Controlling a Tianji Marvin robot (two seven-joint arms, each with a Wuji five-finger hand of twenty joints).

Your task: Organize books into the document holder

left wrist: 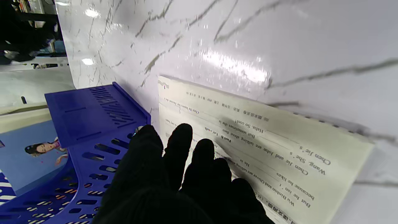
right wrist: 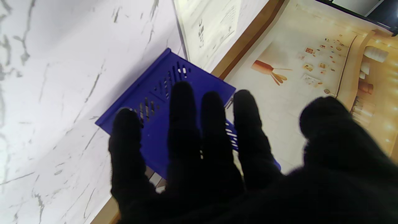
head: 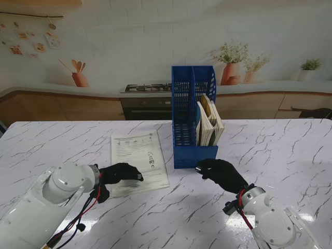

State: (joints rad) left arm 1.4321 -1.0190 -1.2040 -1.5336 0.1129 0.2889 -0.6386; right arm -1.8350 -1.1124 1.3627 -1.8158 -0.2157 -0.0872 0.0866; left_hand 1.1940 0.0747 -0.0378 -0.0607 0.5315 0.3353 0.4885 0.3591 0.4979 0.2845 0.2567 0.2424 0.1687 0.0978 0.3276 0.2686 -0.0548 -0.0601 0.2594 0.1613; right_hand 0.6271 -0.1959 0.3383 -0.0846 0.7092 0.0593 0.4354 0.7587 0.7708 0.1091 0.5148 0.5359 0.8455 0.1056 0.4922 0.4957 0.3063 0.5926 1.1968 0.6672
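A blue document holder (head: 182,111) stands upright at mid-table, with several books (head: 210,123) leaning in its right compartment. A thin white booklet (head: 139,157) lies flat on the table to the holder's left. My left hand (head: 120,173), in a black glove, hovers just above the booklet's near edge; in the left wrist view its fingers (left wrist: 182,146) are over the printed page (left wrist: 279,149), beside the holder (left wrist: 90,121). My right hand (head: 220,174) is at the holder's near right corner. Its fingers (right wrist: 183,124) are spread against the blue wall (right wrist: 161,77), holding nothing.
The white marble table (head: 280,150) stretches wide on both sides. Behind its far edge are a kitchen counter with a stove (head: 148,88) and potted plants (head: 232,62). In the right wrist view the booklet (right wrist: 211,28) lies beyond the holder.
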